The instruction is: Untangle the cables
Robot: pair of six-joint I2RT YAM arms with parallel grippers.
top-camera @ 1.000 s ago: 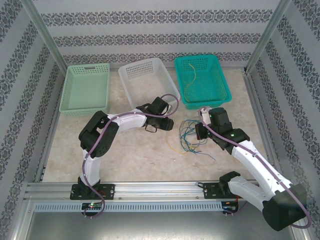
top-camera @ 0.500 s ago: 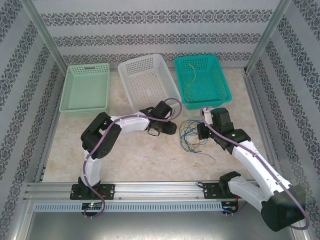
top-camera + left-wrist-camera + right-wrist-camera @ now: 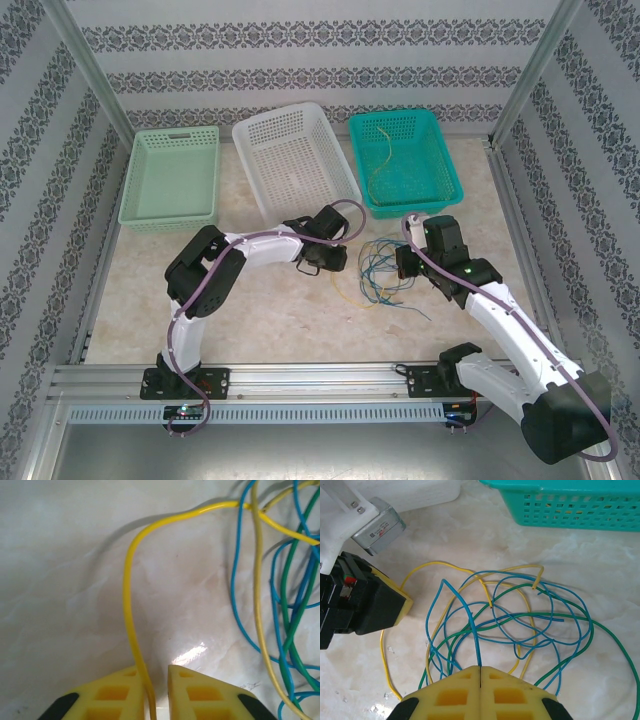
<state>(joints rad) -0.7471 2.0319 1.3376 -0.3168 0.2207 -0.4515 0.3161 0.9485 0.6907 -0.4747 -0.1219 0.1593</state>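
Observation:
The cables (image 3: 380,270), thin yellow, blue and green strands, lie tangled on the marble table between the two arms. My left gripper (image 3: 340,262) sits at the tangle's left edge. In the left wrist view its jaws (image 3: 156,669) stand a narrow gap apart around a yellow cable (image 3: 129,605). That strand runs along the left finger, and a sliver of table shows beside it. My right gripper (image 3: 480,667) is shut on a blue cable (image 3: 470,625) rising from the tangle. The left gripper (image 3: 405,605) also appears at the left of the right wrist view.
Three baskets stand along the back: mint green (image 3: 175,133), white (image 3: 280,112) and teal (image 3: 400,115). The teal one holds a loose yellow cable (image 3: 380,165). Bare table lies left of and in front of the tangle. Metal rails border the table.
The left arm has swung right and toward the tangle, and its jaws have narrowed around the yellow cable. The white basket has shifted slightly. The right arm has stayed still.

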